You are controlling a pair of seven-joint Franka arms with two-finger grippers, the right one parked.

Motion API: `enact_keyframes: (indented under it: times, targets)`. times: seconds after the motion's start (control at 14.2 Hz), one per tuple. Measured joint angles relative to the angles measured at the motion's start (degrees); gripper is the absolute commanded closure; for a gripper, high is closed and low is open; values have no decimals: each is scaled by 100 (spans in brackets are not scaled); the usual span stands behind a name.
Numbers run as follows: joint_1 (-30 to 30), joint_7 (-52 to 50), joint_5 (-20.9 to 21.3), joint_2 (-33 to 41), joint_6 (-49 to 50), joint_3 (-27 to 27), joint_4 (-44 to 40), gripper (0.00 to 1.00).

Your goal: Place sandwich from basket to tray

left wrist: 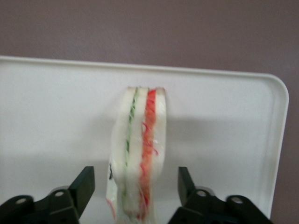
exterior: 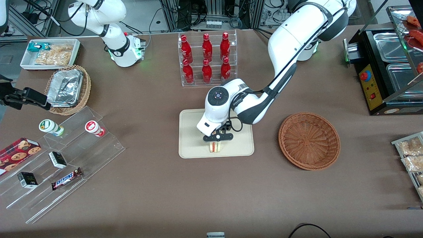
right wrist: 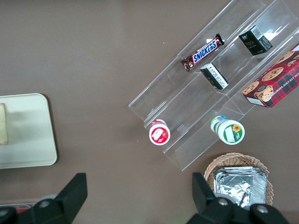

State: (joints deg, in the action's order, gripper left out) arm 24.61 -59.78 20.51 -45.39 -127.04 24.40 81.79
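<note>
Sandwich point(left wrist: 138, 154) stands on edge on the tray point(exterior: 191, 145), near the tray's middle, a little toward the front camera. Gripper point(left wrist: 135, 186) straddles it, jaws spread, clear of both bread faces. Looks light, soft, slick-wrapped: pinch the flat faces gently. Basket point(exterior: 309, 140) sits beside the tray, empty.

Sandwich point(left wrist: 138, 154) base — cut off between hand point(left wrist: 135, 186) fingers.

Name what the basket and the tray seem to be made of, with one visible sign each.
Basket: woven wicker, reddish-brown, shown by its ribbed weave. Tray: likely plastic, cream, smooth and matte, with a moulded rounded rim. The gripper is open around the sandwich on the tray.
</note>
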Motion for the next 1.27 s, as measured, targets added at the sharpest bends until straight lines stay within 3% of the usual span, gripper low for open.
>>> enact_keyframes:
  times: [0.42, 0.77, 1.27]
  targets:
    - [3, 7, 17, 666, 8, -603, -131, 0]
    - [-358, 212, -10, 1685, 1518, -778, -61, 0]
    - [-2137, 3176, -1284, 3438, 3017, -796, 582, 0]
